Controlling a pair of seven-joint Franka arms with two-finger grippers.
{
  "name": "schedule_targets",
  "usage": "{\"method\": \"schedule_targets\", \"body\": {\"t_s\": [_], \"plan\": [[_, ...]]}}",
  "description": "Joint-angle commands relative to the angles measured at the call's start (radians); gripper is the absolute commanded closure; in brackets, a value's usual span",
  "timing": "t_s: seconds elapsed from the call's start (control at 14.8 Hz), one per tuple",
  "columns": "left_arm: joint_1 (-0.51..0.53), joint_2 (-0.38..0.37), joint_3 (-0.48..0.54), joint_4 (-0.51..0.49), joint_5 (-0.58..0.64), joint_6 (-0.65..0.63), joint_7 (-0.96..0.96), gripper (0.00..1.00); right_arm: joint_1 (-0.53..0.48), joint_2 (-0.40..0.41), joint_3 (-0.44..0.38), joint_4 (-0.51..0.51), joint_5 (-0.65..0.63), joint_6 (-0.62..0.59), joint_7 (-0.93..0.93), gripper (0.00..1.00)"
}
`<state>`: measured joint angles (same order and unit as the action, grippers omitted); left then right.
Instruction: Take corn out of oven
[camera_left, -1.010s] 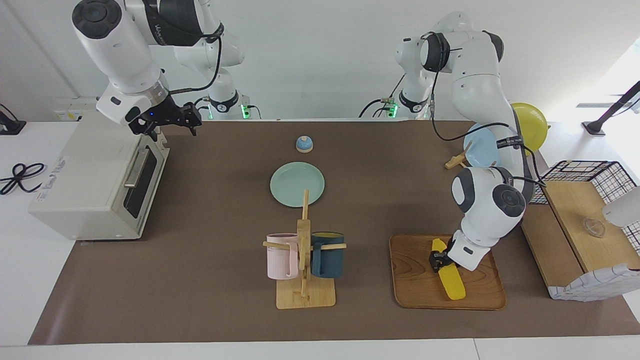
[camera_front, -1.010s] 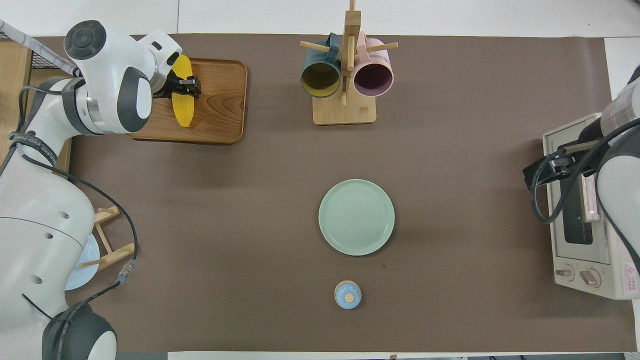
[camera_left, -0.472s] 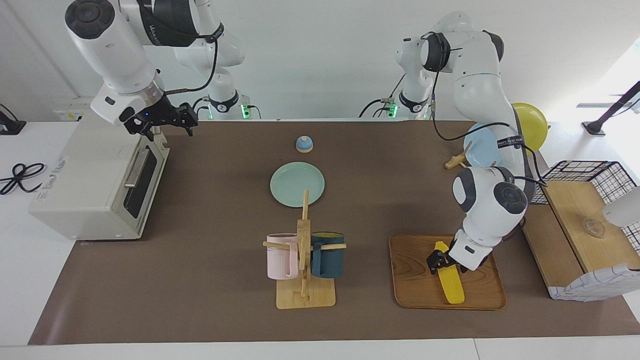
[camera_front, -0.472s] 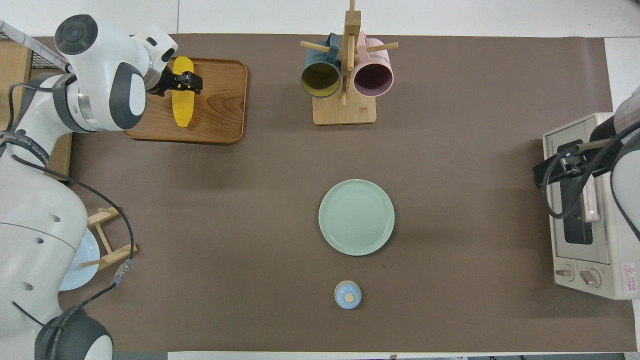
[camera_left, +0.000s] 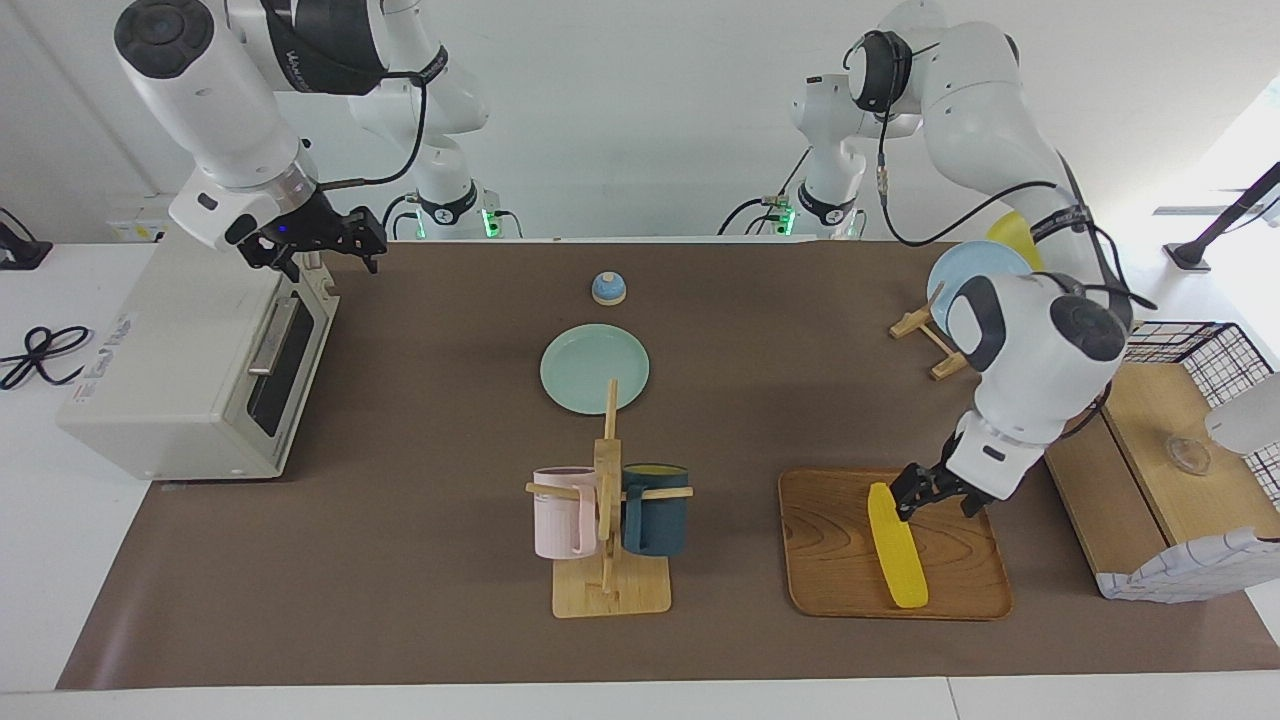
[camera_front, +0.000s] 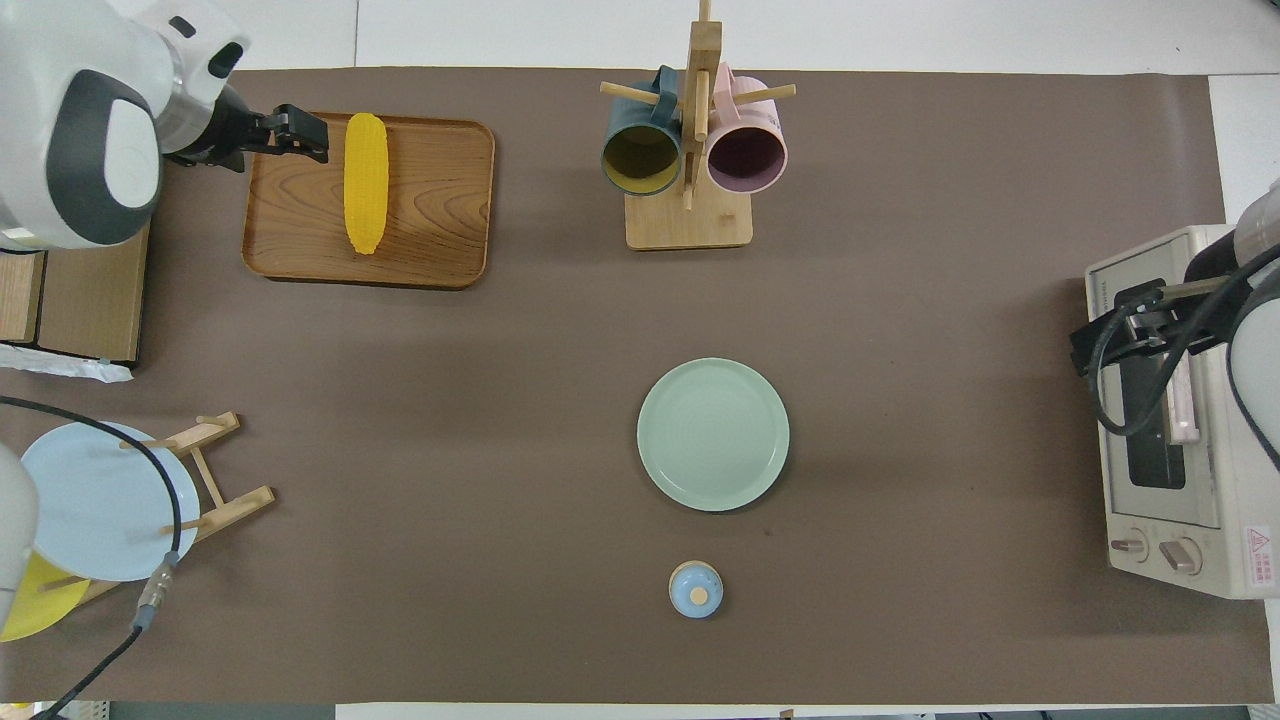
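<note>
Lifting clear since release, left gripper (camera_left: 938, 492) open, empty; corn (camera_left: 896, 545) on wooden tray (camera_left: 830, 560); right gripper (camera_left: 318, 243) open over oven (camera_left: 190, 360); brown table mat (camera_left: 420, 560).

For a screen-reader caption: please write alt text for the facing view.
A yellow corn lies on a wooden tray, with the left end effector open higher up and to one side of it. The right end effector hangs open over the closed oven.

corn (camera_left: 895, 546) x1 | oven (camera_left: 190, 365) x1 | mugs (camera_left: 655, 508) x2 | plates (camera_left: 594, 368) x3 | tray (camera_left: 830, 560) x1
</note>
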<state>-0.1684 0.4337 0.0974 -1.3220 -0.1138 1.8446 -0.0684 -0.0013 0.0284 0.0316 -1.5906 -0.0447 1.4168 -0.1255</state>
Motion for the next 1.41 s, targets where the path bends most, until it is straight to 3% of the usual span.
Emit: {"method": "schedule_targets", "body": {"t_s": [0.0, 0.34, 0.74, 0.94, 1.21, 1.35], "plan": [[-0.002, -0.105, 0.007, -0.042, 0.035, -0.131, -0.004, 0.00, -0.006, -0.015, 0.005, -0.012, -0.003, 0.002, 0.007, 0.00], [0.000, -0.252, 0.007, -0.066, 0.069, -0.353, -0.004, 0.00, -0.006, -0.015, 0.005, -0.012, -0.003, 0.002, 0.007, 0.00], [0.075, -0.472, -0.046, -0.330, 0.069, -0.366, -0.005, 0.00, -0.006, -0.015, 0.005, -0.012, -0.003, 0.001, 0.007, 0.00], [0.073, -0.492, -0.081, -0.399, 0.069, -0.213, -0.072, 0.00, -0.006, -0.015, 0.005, -0.012, -0.003, 0.002, 0.007, 0.00], [0.066, -0.455, -0.111, -0.303, 0.117, -0.298, -0.082, 0.00, -0.006, -0.015, 0.005, -0.011, -0.003, 0.002, 0.007, 0.00], [0.092, -0.463, -0.142, -0.305, 0.112, -0.312, -0.085, 0.00, -0.006, -0.015, 0.005, -0.012, -0.003, 0.001, 0.007, 0.00]]}}
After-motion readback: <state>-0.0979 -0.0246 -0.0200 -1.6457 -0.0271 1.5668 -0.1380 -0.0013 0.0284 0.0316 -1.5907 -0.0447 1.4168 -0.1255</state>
